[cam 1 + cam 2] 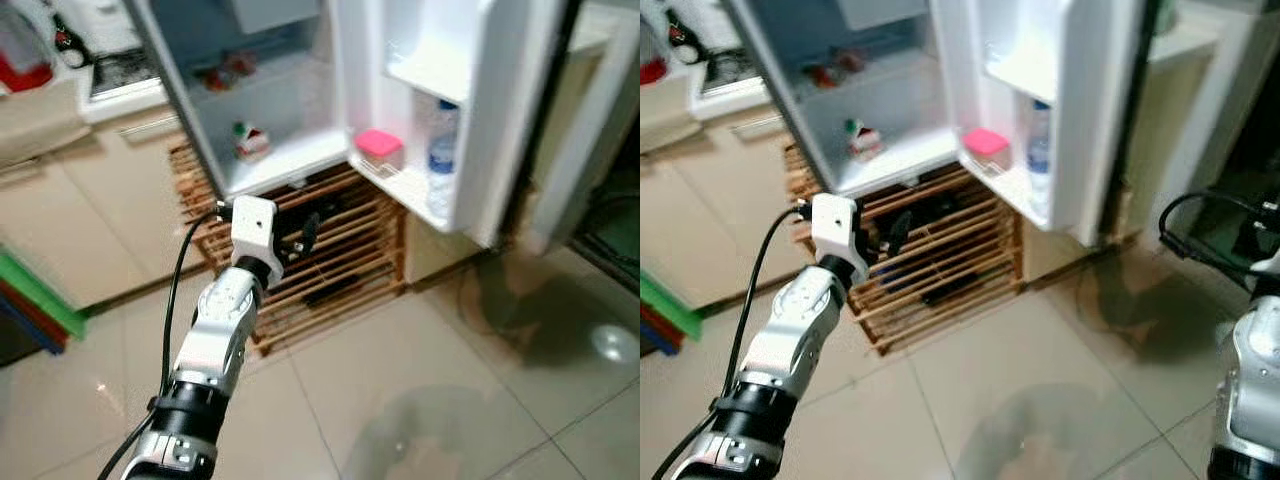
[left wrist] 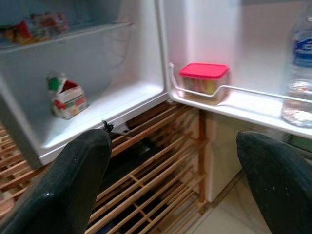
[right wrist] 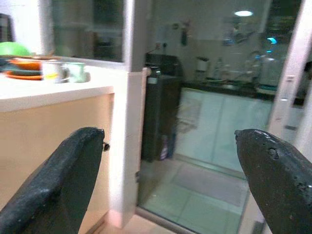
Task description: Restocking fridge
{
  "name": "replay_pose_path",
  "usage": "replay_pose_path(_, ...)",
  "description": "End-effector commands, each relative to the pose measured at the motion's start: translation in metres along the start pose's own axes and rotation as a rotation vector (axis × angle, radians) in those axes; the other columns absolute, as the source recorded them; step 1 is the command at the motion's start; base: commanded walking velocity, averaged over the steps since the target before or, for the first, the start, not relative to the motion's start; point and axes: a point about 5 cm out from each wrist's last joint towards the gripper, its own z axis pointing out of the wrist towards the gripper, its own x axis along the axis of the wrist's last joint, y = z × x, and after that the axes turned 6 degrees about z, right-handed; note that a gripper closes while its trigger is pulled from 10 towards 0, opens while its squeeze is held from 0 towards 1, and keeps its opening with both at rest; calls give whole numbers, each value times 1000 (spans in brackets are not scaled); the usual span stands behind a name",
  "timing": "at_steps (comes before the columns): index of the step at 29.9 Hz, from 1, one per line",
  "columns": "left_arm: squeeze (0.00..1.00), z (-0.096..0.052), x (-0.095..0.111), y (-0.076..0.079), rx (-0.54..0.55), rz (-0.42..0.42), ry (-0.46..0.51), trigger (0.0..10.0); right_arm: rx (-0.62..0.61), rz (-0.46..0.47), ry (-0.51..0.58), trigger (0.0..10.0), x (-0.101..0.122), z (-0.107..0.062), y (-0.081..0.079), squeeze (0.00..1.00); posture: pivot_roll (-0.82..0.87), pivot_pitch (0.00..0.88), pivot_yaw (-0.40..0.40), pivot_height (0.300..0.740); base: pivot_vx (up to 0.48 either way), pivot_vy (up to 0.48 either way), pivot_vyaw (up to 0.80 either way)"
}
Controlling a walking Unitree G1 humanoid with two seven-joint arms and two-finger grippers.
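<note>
Fingers (image 2: 73, 185) of left gripper (image 2: 170, 195) spread wide, empty, facing open fridge (image 1: 300, 110) near pink-lidded container (image 2: 203, 78) on door shelf; approach stage, needing an item first.

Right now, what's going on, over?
Left claw open, pointed toward open fridge. Right claw open, moving. Pink-lidded box and water bottle in door shelf. Wooden rack beneath.
</note>
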Motion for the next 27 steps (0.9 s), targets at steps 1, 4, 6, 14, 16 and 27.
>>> replay_pose_path(1, 0, 4, 5, -4, 7, 13, 14, 10000, 7, -3, 14, 10000, 5, -2, -2, 122, -249, 0, 154, 740, 0, 0, 681)
replay_pose_path(4, 0, 5, 5, -7, 21, 6, 18, 10000, -16, -1, -9, 10000, 1, -3, 2, 106, -247, 0, 150, 740, 0, 0, 454)
replay_pose_path(6, 0, 4, 5, -9, 38, 5, 17, 10000, -25, -3, -14, 10000, 1, -2, 3, 82, -245, 0, 149, 740, 302, -319, 0)
replay_pose_path(14, 0, 5, 4, -11, 54, 8, 12, 10000, -27, -2, -13, 10000, 1, 0, 1, 78, -243, 0, 148, 740, 335, -340, 0)
replay_pose_path(16, 0, 5, 4, -11, 54, 10, 11, 10000, -29, -2, -15, 10000, 0, 0, 1, 78, -242, 0, 149, 740, 343, -332, 0)
replay_pose_path(27, 0, 3, -6, -12, 50, 7, -46, 10000, -8, -12, -15, 10000, 1, 12, 0, 75, -229, 0, 138, 740, 217, -151, 0)
